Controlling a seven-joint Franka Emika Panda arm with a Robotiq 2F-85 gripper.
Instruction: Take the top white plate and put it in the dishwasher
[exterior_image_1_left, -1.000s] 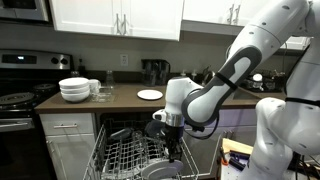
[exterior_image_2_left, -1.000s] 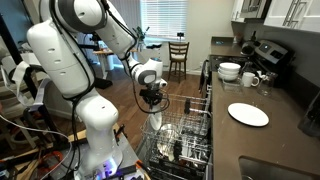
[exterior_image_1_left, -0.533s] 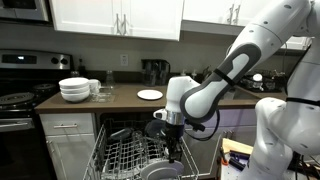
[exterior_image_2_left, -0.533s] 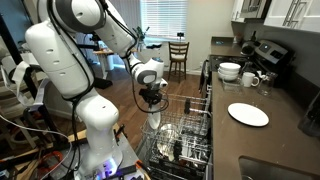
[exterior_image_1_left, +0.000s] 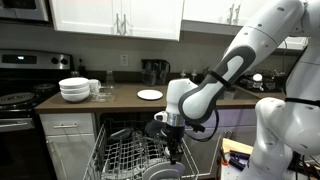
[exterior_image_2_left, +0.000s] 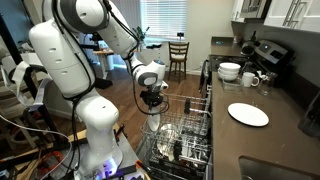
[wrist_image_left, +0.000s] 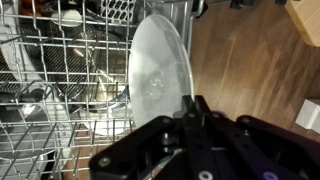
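Pincer (wrist_image_left: 190, 108) is clamped on the rim of the plate (wrist_image_left: 158, 72); you hold it upright, on edge, over the rack (wrist_image_left: 45, 100) of the open dishwasher (exterior_image_1_left: 122, 156). A second plate (exterior_image_2_left: 248, 114) lies on the counter (exterior_image_2_left: 290, 135).

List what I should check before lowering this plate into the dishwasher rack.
1. Tool shut on white plate: ok.
2. Plate held on edge, not flat: ok.
3. Plate above the pulled-out rack: ok.
4. Free slot directly below the plate: cannot tell.
5. Clearance from loaded dishes: cannot tell.
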